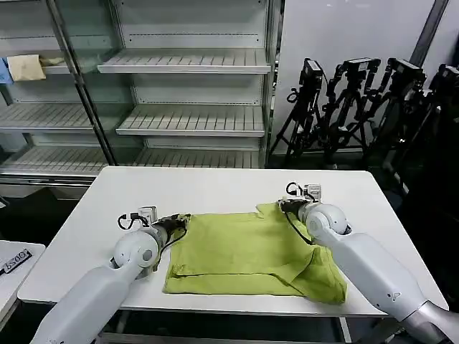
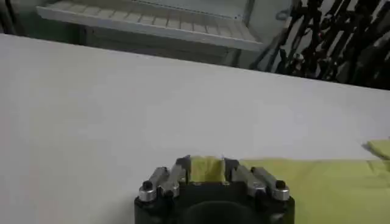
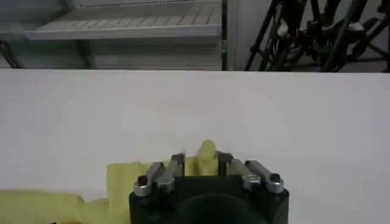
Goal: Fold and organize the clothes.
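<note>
The lime T-shirt [image 1: 247, 252] lay on the white table [image 1: 215, 190] in front of me, spread across the near middle of the tabletop and partly folded, its near edge running close along the table's near rim. A fold of cloth was doubled over at the near right, where the fabric bunched in a thicker flap just beside my right forearm. My left pincer [image 1: 181, 221] rested at the shirt's far left corner, and in the left wrist view that pincer [image 2: 207, 167] had its two fingers pressed against a small upstanding tab of the yellow-green cloth, pinching it between them. My right pincer [image 1: 281, 206] sat at the shirt's far right corner, where the fabric rose in a little peak. From the right wrist view this pincer [image 3: 201, 159] likewise gripped a raised nub of the shirt between its fingers, with more of the cloth trailing away beside it. Both pincers were low at the table's surface, well apart from each other, one at each far corner of the garment. Beyond the table's far edge stood grey metal shelves [image 1: 190, 93], and to the far right a cluster of black tripods [image 1: 358, 107].
</note>
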Controlling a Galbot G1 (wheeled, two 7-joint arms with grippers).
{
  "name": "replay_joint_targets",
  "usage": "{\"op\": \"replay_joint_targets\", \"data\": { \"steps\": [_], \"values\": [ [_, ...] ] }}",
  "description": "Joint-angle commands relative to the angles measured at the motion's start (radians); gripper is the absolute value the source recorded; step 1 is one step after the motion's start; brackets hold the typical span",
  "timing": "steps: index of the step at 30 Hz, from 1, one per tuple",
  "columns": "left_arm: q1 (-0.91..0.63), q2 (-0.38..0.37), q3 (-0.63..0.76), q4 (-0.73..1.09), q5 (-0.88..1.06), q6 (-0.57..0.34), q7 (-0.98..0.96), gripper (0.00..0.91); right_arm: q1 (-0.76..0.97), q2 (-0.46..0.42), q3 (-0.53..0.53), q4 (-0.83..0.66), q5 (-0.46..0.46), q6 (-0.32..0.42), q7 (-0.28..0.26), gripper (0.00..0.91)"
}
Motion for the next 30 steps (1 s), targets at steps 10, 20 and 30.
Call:
{"op": "replay_joint_targets", "data": {
  "steps": [10, 20, 30],
  "values": [
    [0.016, 0.017, -0.033, -0.054, -0.012, 0.001, -0.003, 0.04, -0.003, -0.003, 0.039, 0.039, -0.021, 0.005, -0.016, 0.0],
    [0.06, 0.056, -0.098, -0.17, -0.03, -0.001, 0.001, 0.04, -0.037, -0.043, 0.086, 0.18, -0.039, 0.006, -0.012, 0.0],
    [0.162, 0.112, -0.167, -0.286, -0.043, -0.001, 0.006, 0.05, -0.217, -0.125, 0.212, 0.369, -0.069, 0.006, -0.025, 0.0]
  ]
}}
